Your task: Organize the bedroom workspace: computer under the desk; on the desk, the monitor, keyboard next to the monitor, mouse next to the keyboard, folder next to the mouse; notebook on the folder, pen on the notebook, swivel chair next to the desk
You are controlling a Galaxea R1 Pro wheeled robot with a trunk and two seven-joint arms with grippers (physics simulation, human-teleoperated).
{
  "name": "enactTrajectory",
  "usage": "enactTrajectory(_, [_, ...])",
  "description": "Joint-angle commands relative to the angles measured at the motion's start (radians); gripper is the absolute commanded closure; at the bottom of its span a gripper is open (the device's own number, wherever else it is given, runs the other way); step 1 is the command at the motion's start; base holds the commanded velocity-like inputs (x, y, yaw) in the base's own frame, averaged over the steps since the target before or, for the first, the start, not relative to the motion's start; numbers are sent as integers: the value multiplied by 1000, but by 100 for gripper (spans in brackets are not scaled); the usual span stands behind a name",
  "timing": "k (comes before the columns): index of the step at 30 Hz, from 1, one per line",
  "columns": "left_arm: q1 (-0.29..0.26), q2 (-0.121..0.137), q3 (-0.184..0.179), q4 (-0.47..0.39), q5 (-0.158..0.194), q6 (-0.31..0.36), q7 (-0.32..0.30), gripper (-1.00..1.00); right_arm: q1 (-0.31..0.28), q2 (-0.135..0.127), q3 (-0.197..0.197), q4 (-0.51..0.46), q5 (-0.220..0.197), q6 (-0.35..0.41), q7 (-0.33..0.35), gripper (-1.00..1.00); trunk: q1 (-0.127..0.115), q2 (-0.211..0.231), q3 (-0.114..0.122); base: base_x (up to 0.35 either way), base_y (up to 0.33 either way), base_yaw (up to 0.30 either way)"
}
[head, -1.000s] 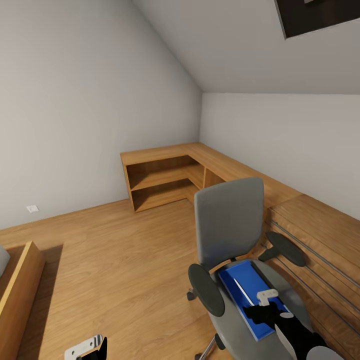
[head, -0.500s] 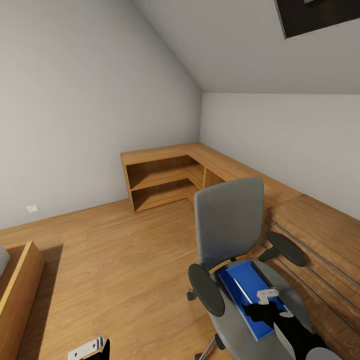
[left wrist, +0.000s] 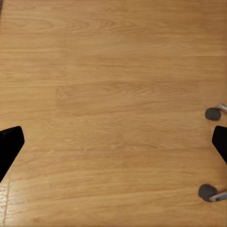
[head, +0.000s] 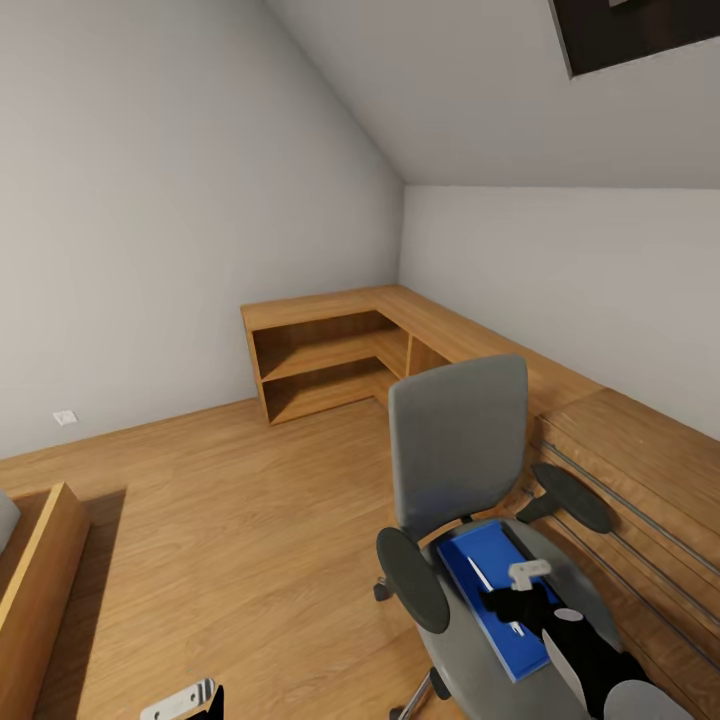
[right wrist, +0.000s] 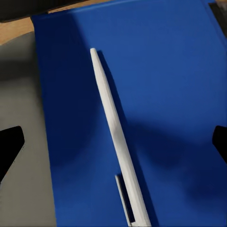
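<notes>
My right gripper (head: 520,590) hangs just above the flat bright blue folder (head: 492,590), fingers spread wide apart, holding nothing. Below it, between the fingertips, lies the thin whitish-silver stick pen (right wrist: 116,137), flat on the folder. The folder rests on the seat of the grey fabric swivel chair (head: 460,440). My left gripper (head: 185,700), also spread apart, hovers low over the honey-coloured wood floor (left wrist: 113,94), near the chair's castors (left wrist: 213,113).

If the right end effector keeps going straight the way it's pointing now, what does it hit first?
Most likely the pen, which lies on the blue folder on the swivel chair seat. The right end effector looks open, with the pen between its fingertips. How far above it sits is hard to judge.
</notes>
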Motion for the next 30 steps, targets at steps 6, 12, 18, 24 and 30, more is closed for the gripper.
enactTrajectory(6, [0, 1, -2, -2, 5, 4, 7, -100, -1, 0, -2, -2, 9, -25, 6, -100, 0, 0, -1, 0, 0, 0])
enactTrajectory(12, [0, 0, -2, -2, 5, 4, 7, -100, 0, 0, -1, -2, 9, -24, 6, -100, 8, -14, -7, 0, 0, 0])
enactTrajectory(18, [0, 0, -2, -2, 5, 4, 7, -100, -1, 0, -1, -2, 9, -24, 5, -100, 31, -56, -26, 0, 0, 0])
enactTrajectory(24, [0, 0, -2, -2, 5, 4, 7, -100, 0, 0, -2, -1, 10, -22, 4, -100, 54, -98, -45, 0, 0, 0])
enactTrajectory(30, [0, 0, -2, -2, 5, 4, 7, -100, -1, 0, -2, 1, 10, -17, 3, -100, 65, -119, -54, 0, 0, 0])
